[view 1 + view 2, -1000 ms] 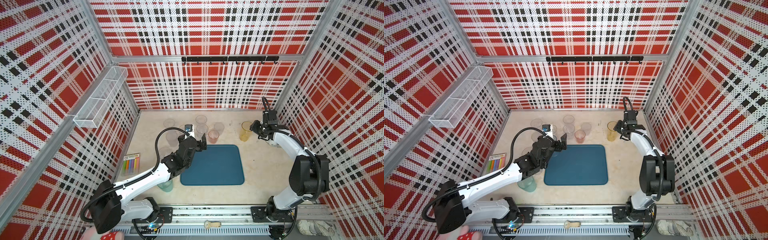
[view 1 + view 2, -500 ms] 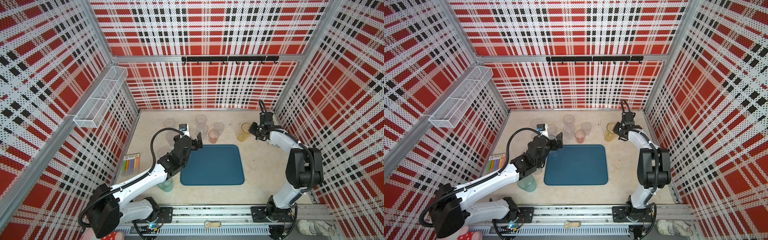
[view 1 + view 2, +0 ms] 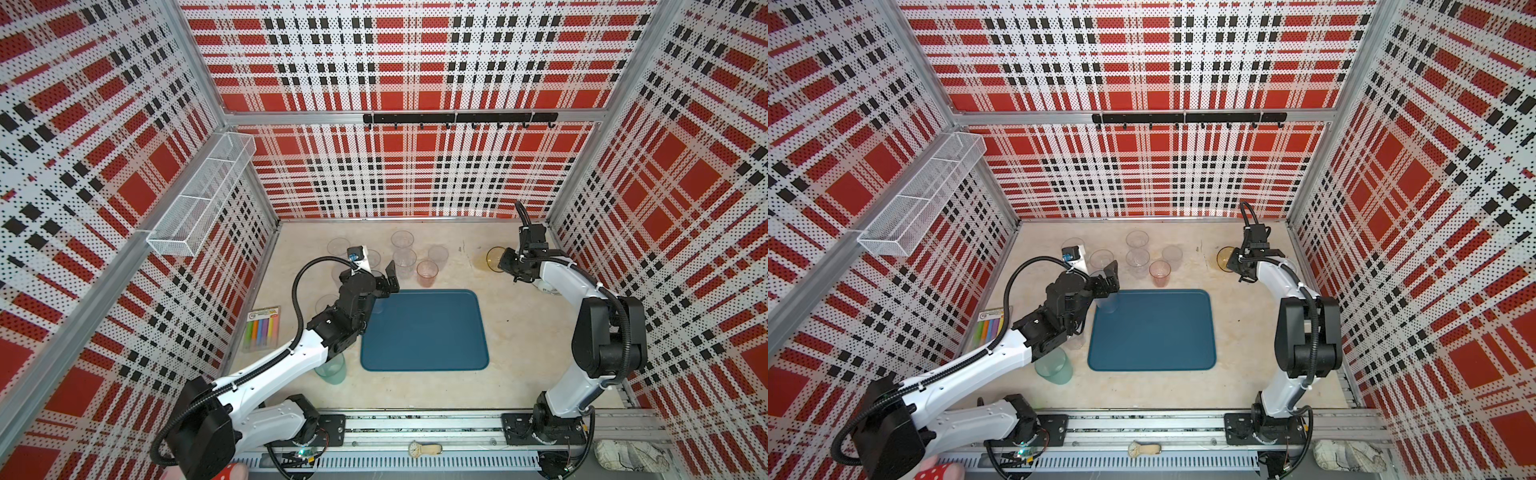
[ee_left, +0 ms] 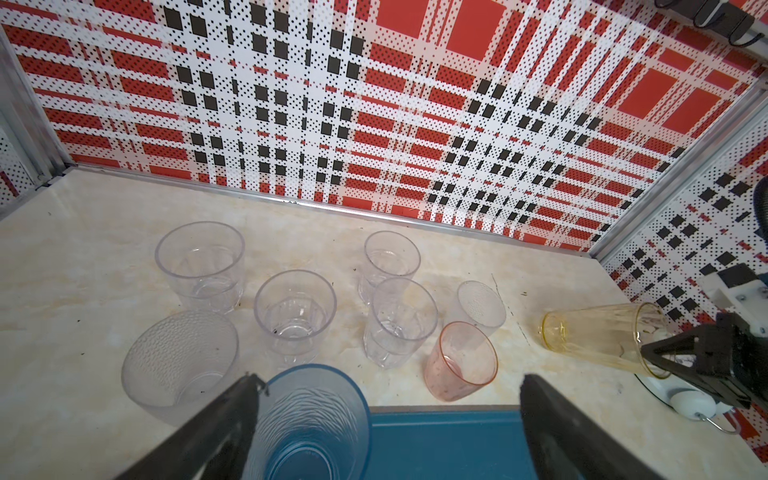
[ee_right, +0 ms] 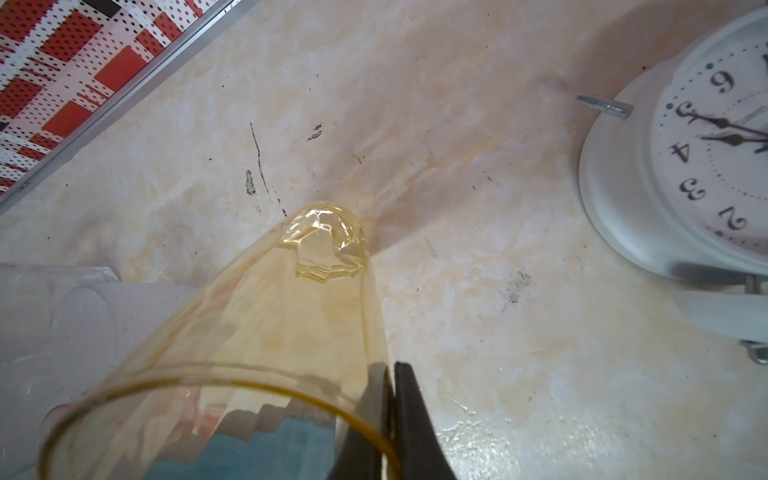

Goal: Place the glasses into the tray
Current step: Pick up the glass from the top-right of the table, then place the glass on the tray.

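Near edge: teal-green see-through tumbler [image 3: 1054,365], upright on the beige marbled tabletop [image 3: 1246,332] just beside the tray's near left corner, partly under the left arm; not yet in.
Tray: dark teal-blue rectangular plastic tray [image 3: 424,332], mid-table, holding one glass only.
In tray: grey-blue ribbed see-through tumbler [image 4: 311,419], upright at the far left corner.
Left gripper [image 4: 388,380]: jaws wide apart, raised clear of that tumbler and holding nothing.
Past the far rim: pink see-through tumbler [image 4: 461,361], upright on the table.
Farther back: six clear or frosted tumblers [image 4: 295,307], upright in a loose cluster near the rear wall.
Far right: amber-yellow faceted tumbler [image 5: 324,249], tilted far over, base towards the cluster; whether the base rests on the table cannot be told.
Right gripper [image 5: 390,374]: clamped on the amber rim, one finger inside and one outside.
Neighbour: white round alarm clock [image 5: 665,166], just beside that grip.
Step in hand: probably lifting the amber tumbler for transfer.
Next move calls for: raising it clear, righting it, and carrying it to bare tray floor without brushing clock or pink tumbler.
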`<action>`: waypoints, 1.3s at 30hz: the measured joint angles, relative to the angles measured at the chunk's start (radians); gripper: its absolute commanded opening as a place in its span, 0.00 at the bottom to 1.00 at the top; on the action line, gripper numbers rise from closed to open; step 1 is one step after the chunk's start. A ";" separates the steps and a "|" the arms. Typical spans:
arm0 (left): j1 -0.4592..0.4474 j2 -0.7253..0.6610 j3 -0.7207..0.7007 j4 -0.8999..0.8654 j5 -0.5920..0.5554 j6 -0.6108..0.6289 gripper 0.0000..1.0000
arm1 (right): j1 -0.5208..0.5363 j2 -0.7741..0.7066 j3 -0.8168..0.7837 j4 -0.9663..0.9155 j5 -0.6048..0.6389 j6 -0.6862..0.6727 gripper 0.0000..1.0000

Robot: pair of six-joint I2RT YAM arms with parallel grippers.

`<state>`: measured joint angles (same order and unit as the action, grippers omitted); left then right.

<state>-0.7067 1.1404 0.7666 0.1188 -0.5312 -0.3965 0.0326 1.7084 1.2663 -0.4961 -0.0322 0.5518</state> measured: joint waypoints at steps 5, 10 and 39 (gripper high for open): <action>0.038 -0.043 -0.015 -0.012 0.000 -0.002 0.99 | 0.079 -0.045 0.098 -0.140 0.109 -0.077 0.00; 0.132 -0.087 -0.017 -0.034 0.021 -0.008 0.98 | 0.238 -0.088 0.225 -0.294 0.212 -0.149 0.00; 0.262 -0.210 -0.127 -0.100 0.109 -0.050 0.97 | 0.853 0.264 0.579 -0.703 0.080 -0.165 0.05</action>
<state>-0.4442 0.9302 0.6392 0.0189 -0.4225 -0.4465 0.8852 1.9728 1.8450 -1.1992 0.0475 0.3870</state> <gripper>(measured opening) 0.969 0.080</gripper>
